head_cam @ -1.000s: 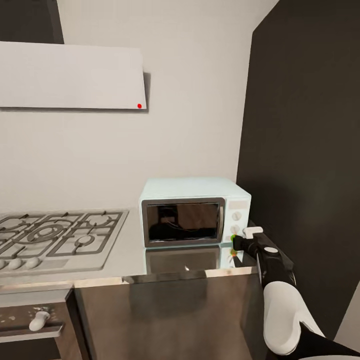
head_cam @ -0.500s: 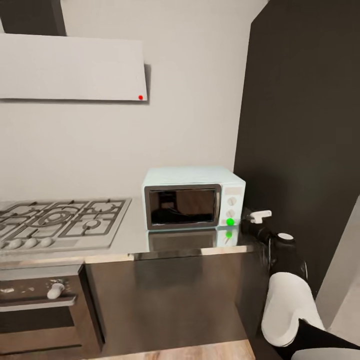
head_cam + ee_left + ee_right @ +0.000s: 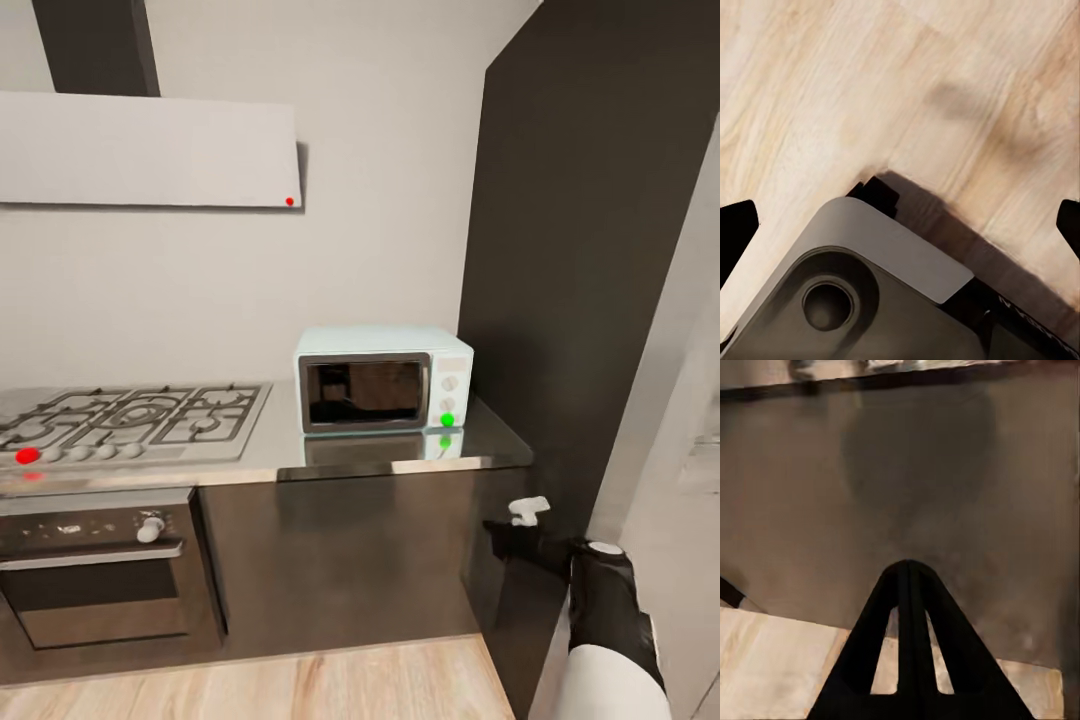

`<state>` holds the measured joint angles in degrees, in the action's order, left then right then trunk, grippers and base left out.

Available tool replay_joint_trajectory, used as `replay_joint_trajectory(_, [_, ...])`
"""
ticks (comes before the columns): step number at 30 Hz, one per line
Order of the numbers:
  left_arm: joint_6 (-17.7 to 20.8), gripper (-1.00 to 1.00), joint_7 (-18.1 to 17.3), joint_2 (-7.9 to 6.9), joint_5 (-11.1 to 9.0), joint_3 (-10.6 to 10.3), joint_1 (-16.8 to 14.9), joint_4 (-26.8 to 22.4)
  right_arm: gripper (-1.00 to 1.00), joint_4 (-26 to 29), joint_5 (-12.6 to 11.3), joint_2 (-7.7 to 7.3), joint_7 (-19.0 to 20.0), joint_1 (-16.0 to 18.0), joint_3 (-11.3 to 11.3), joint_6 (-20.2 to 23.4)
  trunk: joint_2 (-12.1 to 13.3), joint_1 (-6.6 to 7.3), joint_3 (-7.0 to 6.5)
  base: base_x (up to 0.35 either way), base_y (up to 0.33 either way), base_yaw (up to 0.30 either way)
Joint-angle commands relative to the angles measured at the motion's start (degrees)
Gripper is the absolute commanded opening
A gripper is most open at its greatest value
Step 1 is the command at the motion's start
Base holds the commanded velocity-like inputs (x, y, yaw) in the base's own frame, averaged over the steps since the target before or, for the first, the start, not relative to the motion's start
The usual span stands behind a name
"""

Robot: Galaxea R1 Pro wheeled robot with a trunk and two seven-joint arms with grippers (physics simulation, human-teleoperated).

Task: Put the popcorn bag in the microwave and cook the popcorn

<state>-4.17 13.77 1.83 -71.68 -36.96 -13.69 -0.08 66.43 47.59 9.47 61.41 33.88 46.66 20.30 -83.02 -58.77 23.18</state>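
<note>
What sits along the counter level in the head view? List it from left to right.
Gas hob → microwave, door shut, green light on its panel → bare end of the countertop → dark tall panel.

Kitchen: gas hob [image 3: 130, 420], oven [image 3: 100, 570], microwave [image 3: 383, 380].

Microwave [image 3: 385, 378] on countertop [image 3: 492, 440], door shut, near dark tall panel [image 3: 580, 250]. Green light [image 3: 447, 419] lit on microwave's knob panel, reflected in steel just below. Gas hob [image 3: 135, 417] beside microwave on far side from panel, red dot [image 3: 27, 456] at hob's front edge. Built-in oven [image 3: 100, 560] under hob. White hood [image 3: 150, 150] on wall above hob. Right gripper [image 3: 515, 525] low, below countertop edge, in front of dark cabinet front; jaw state unclear. Wood floor [image 3: 300, 685] under cabinets.
</note>
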Motion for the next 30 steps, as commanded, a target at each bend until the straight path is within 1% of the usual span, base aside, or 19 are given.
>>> replay_joint_trajectory(1, [-0.1,1.0,0.2,0.02,-0.5,-0.5,0.0,0.0,-1.0,-3.1,0.9,-0.06,-1.1,-0.7,0.2,0.3,-0.1,0.04,0.06,-0.344,0.0,0.0])
replay_joint_trajectory(2, [-0.1,1.0,0.2,0.02,-0.5,-0.5,0.0,0.0,-1.0,-6.3,2.1,-0.14,-2.9,-1.0,0.2,-0.2,-0.1,0.04,0.06,-0.344,0.0,0.0])
replay_joint_trajectory(3, [0.0,1.0,0.2,0.02,-0.5,-0.5,0.0,0.0,-1.0,-12.3,4.0,-0.55,-6.4,-1.4,0.3,-2.1,-0.1,0.04,0.06,-0.344,0.0,0.0])
replay_joint_trajectory(4, [0.0,1.0,0.2,0.06,-0.5,-0.5,0.0,0.0,-1.0,-19.4,5.5,-1.67,-11.4,-1.7,0.3,-5.3,-0.1,0.04,0.06,-0.344,0.0,0.0])
replay_joint_trajectory(5, [0.1,1.0,0.2,0.25,-0.4,-0.5,0.0,0.0,-1.0,-36.8,7.4,-5.1,-26.7,-3.7,0.2,-12.2,-0.1,0.04,0.06,-0.344,0.0,0.0])
replay_joint_trajectory(6, [0.1,1.0,0.2,0.29,-0.4,-0.5,0.0,0.0,-1.0,-50.4,8.7,-8.78,-36.9,-4.7,0.0,-14.8,-0.1,0.04,0.06,-0.344,0.0,0.0])
replay_joint_trajectory(7, [0.2,1.0,0.1,0.28,-0.4,-0.5,0.0,0.0,-1.0,-59.2,9.7,-11.5,-42.6,-5.1,-0.2,-16.1,-0.1,0.04,0.06,-0.344,0.0,0.0])
replay_joint_trajectory(9, [0.3,1.0,0.1,0.28,-0.4,-0.5,0.0,0.0,-1.0,-65.2,11.0,-13.88,-47.5,-6.6,-0.4,-16.7,-0.1,0.04,0.06,-0.344,0.0,0.0])
replay_joint_trajectory(10, [0.4,1.0,0.1,0.28,-0.3,-0.5,0.0,0.0,-1.0,-67.0,11.4,-14.76,-49.5,-9.9,-0.5,-16.7,-0.1,0.04,0.06,-0.344,0.0,0.0])
replay_joint_trajectory(12, [0.5,1.0,0.1,0.28,-0.2,-0.5,0.0,0.0,-1.0,-67.9,11.7,-15.05,-53.5,-14.1,-0.5,-17.2,-0.1,0.04,0.06,-0.322,0.0,0.0])
replay_joint_trajectory(14, [0.5,1.0,0.1,0.17,-0.2,-0.5,0.0,0.1,-1.0,-68.1,11.4,-14.99,-56.6,-15.9,-0.3,-18.1,-0.1,0.04,0.06,-0.123,0.0,0.0])
replay_joint_trajectory(17, [0.5,1.0,0.1,0.11,0.0,-0.5,0.0,0.0,-1.0,-68.2,9.3,-15.13,-57.6,-16.4,0.2,-18.5,-0.1,0.04,0.06,-0.032,0.0,0.017])
replay_joint_trajectory(20, [0.7,1.0,0.1,0.28,0.6,-0.7,0.0,0.0,-1.0,-68.2,8.4,-15.3,-57.8,-16.5,0.3,-18.7,-0.1,0.04,0.06,-0.006,0.0,0.183])
replay_joint_trajectory(21, [0.8,1.0,0.1,0.32,1.5,-0.8,0.0,-0.1,-1.0,-68.2,8.2,-15.22,-57.8,-16.5,0.3,-18.8,-0.1,0.04,0.06,-0.001,0.0,0.259])
replay_joint_trajectory(23, [0.9,1.0,0.0,0.36,4.3,-0.9,0.0,-0.1,-1.0,-68.2,8.2,-15.28,-57.8,-16.5,0.3,-19.0,-0.1,0.04,0.06,-0.001,0.0,0.275])
replay_joint_trajectory(25, [1.0,1.0,0.0,0.36,6.0,-1.0,0.0,-0.1,-1.0,-68.2,8.1,-15.33,-57.8,-16.6,0.3,-19.5,-0.1,0.04,0.06,0.0,0.0,0.281])
replay_joint_trajectory(27, [2.4,1.0,0.0,0.38,6.7,-1.0,0.0,-0.1,-1.0,-68.2,8.1,-15.35,-57.8,-16.6,0.3,-19.7,-0.1,0.04,0.06,0.0,0.0,0.284])
replay_joint_trajectory(28, [5.0,1.0,-0.1,0.43,7.4,-1.0,0.0,-0.2,-1.0,-68.2,8.1,-15.36,-57.8,-17.0,0.3,-19.9,-0.1,0.04,0.06,0.0,0.0,0.284])
replay_joint_trajectory(30, [5.4,1.0,0.0,0.38,7.4,-1.0,0.0,-0.2,-1.0,-68.2,8.0,-15.21,-57.8,-18.0,0.3,-19.9,-0.1,0.04,0.06,0.0,0.0,0.284])
